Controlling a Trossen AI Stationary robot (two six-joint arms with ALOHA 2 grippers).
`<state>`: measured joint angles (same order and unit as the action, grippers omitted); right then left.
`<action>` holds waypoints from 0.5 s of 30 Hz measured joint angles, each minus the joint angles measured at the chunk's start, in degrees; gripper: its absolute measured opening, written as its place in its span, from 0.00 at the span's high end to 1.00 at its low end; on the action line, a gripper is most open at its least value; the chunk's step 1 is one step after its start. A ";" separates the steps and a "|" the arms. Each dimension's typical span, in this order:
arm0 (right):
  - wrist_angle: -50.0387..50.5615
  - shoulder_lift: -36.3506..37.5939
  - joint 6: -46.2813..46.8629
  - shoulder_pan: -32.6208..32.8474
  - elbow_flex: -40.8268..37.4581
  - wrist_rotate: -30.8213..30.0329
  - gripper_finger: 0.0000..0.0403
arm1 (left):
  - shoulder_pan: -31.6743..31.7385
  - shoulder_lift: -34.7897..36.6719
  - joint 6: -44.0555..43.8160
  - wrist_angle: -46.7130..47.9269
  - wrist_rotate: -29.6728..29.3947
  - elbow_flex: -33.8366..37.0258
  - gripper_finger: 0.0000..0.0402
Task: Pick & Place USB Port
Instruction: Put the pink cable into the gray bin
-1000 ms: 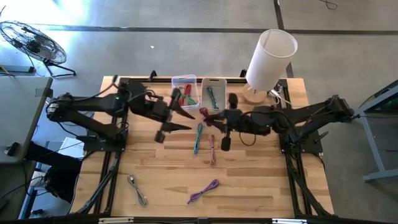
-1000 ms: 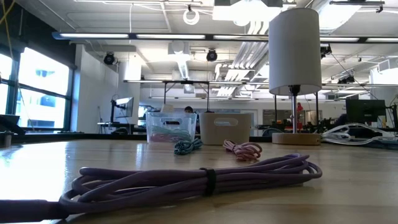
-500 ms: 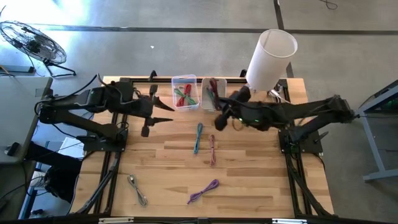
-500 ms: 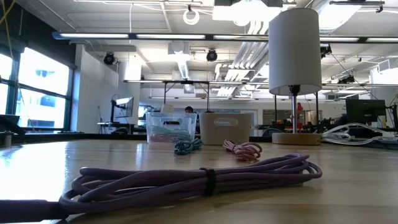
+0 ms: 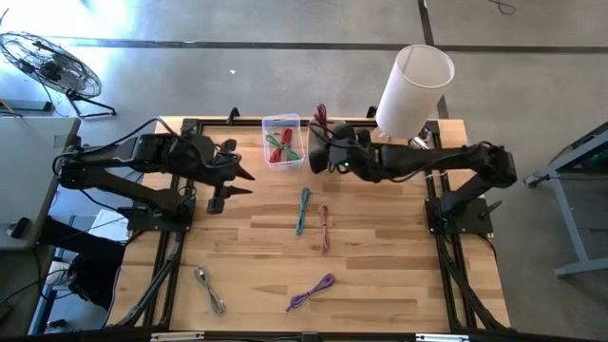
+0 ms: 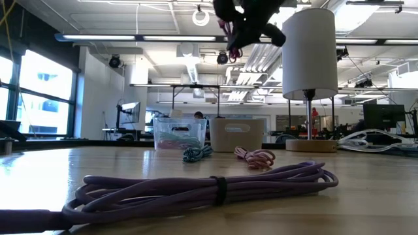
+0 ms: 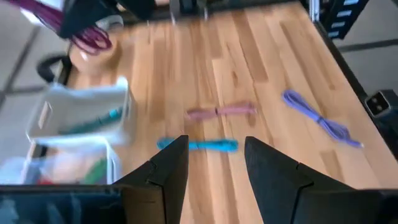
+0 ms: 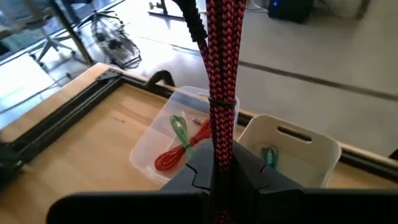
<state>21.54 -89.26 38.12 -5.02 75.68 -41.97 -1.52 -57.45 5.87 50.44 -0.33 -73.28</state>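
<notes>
Now the right end effector (image 5: 321,150) is high over the back of the wooden counter (image 5: 380,275), right above the white plastic bin (image 8: 292,146). Its two fingers are squeezed tight on a bundled red braided cable (image 8: 222,81) with a dark band around it. In the low view the cable (image 6: 227,32) hangs up in the air, well above the bins.

The white bin already has a teal cable (image 8: 268,155) inside. Next to it sits a clear plastic bin (image 5: 281,140) with a red cable and a green cable (image 8: 180,129) in it.

The left end effector (image 7: 214,165) waits over the left side of the counter. Its fingers are spread apart and hold nothing.

A teal coiled cable (image 5: 303,208), a pink coiled cable (image 5: 324,228), a purple coiled cable (image 5: 311,291) and a grey cable (image 5: 210,288) lie out on the counter. A tall white lamp (image 5: 410,90) stands at the back right corner.

The step looks like dropping the red cable into a bin. To do it well, the arm should go down slowly until the bundle is just inside the bin walls. It should stay over the middle of the bin, so no end flops over the rim. Only then should the fingers let go. I cannot tell which bin is the right one.
</notes>
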 joint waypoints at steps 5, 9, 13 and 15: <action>0.03 -3.11 2.36 -3.41 0.00 1.13 0.97 | 0.00 0.00 -2.24 4.13 -1.02 0.00 0.62; 0.13 -5.64 -1.24 -6.39 0.00 3.71 0.97 | 0.00 0.00 -2.32 5.01 -3.53 0.00 0.62; 2.21 -8.05 -0.16 -9.25 0.00 7.92 0.95 | 0.02 0.00 -2.34 5.28 -4.51 0.00 0.62; 3.08 -8.90 0.44 -10.56 0.00 10.09 0.97 | 0.00 0.00 -2.34 5.54 -4.51 0.00 0.62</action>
<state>24.61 -98.16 38.56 -15.58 75.68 -31.88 -1.52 -57.45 3.53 55.98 -4.84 -73.28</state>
